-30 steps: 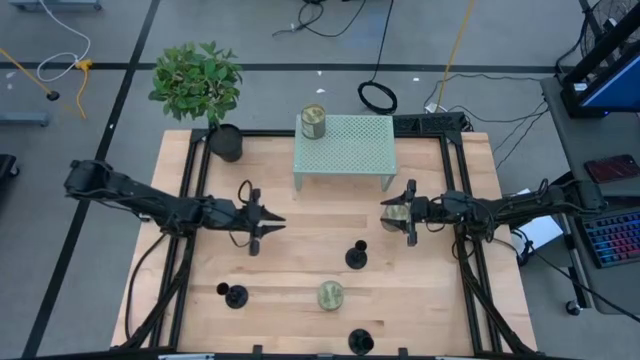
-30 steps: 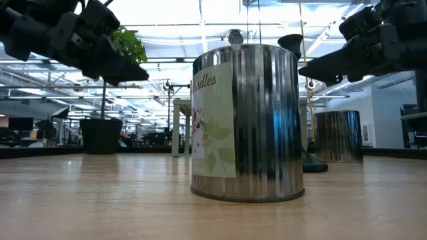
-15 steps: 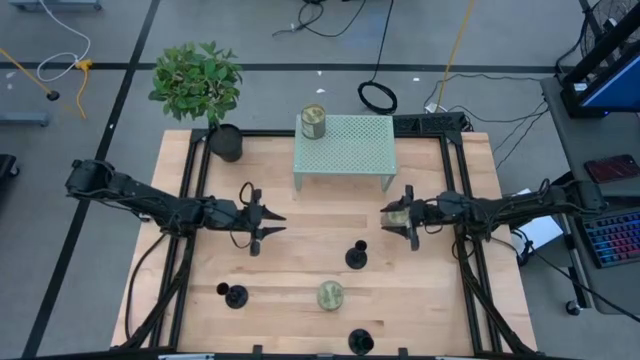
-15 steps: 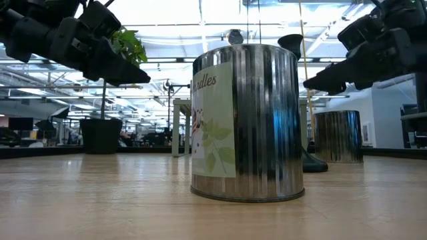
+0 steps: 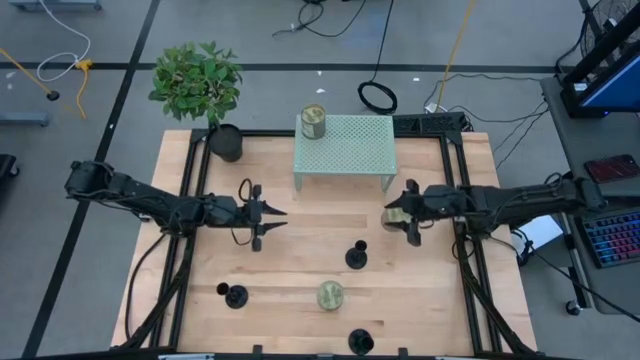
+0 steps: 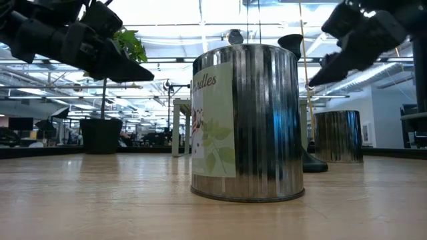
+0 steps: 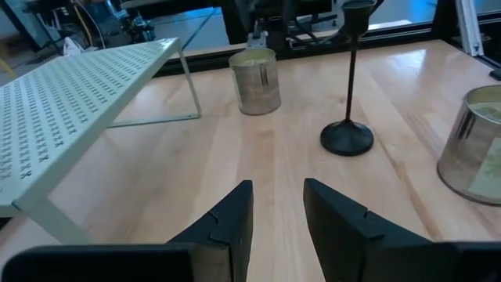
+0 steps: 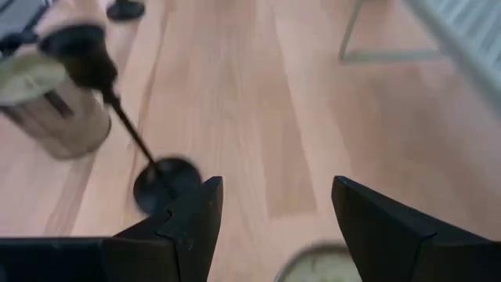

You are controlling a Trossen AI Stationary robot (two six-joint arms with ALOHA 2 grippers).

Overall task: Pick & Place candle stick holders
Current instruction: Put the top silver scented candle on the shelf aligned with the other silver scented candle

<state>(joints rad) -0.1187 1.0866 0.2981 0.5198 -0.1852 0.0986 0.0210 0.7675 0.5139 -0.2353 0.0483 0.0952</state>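
Observation:
Three brass cups show in the high view. One point(image 5: 314, 121) stands on the green rack point(image 5: 350, 145), one point(image 5: 330, 295) near the front edge, and one point(image 5: 395, 213) at the right. My right gripper point(image 5: 411, 213) is open just above this last cup point(image 8: 317, 268), fingers tipped down, not touching it; the low view shows the gripper point(image 6: 319, 75) clear above the cup point(image 6: 338, 137). Three black stem holders point(image 5: 356, 258) point(image 5: 236, 296) point(image 5: 360, 341) stand on their round bases. My left gripper point(image 5: 268, 218) hovers open and empty left of centre, and also shows in its wrist view point(image 7: 278, 205).
A black plant pot point(image 5: 226, 142) with a green plant stands at the table's far left corner. The rack's legs point(image 7: 192, 90) stand at the far middle. Bare wood point(image 5: 310, 225) lies between the two grippers. Black frame rails point(image 5: 455, 180) run along the table's sides.
My right gripper has come down a little and tipped its fingers further down over the brass cup at the right, which has stayed standing in place.

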